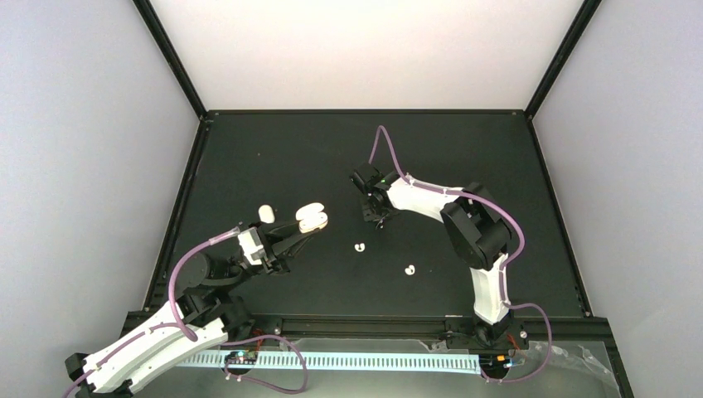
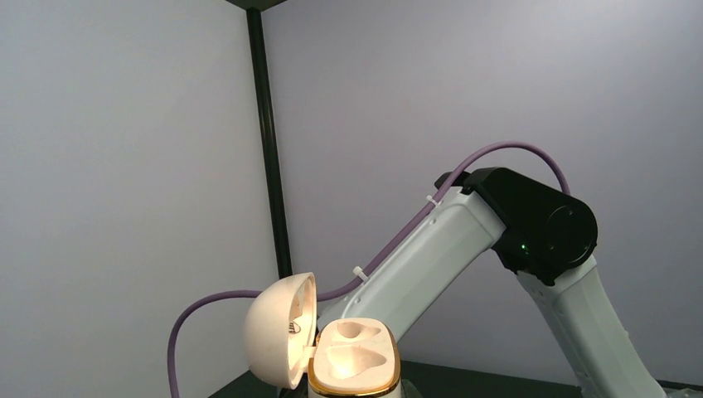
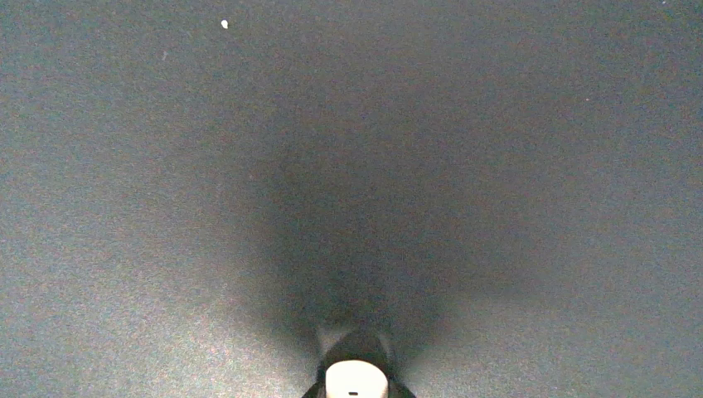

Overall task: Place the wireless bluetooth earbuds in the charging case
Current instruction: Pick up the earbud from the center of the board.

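Observation:
My left gripper (image 1: 305, 224) is shut on the cream charging case (image 1: 312, 217), holding it above the black mat. In the left wrist view the charging case (image 2: 355, 361) has a gold rim. Its domed lid (image 2: 278, 340) hangs open to the left, and both sockets are empty. Two small white earbuds (image 1: 359, 247) (image 1: 409, 269) lie on the mat between the arms. My right gripper (image 1: 376, 217) points down at the mat further back. In the right wrist view its dark jaws close round a small white earbud (image 3: 356, 380).
A small white oval object (image 1: 265, 213) lies on the mat just left of the held case. The right arm (image 2: 464, 249) crosses behind the case in the left wrist view. A black frame edges the mat (image 1: 464, 141). A white speck (image 3: 224, 24) lies on the mat.

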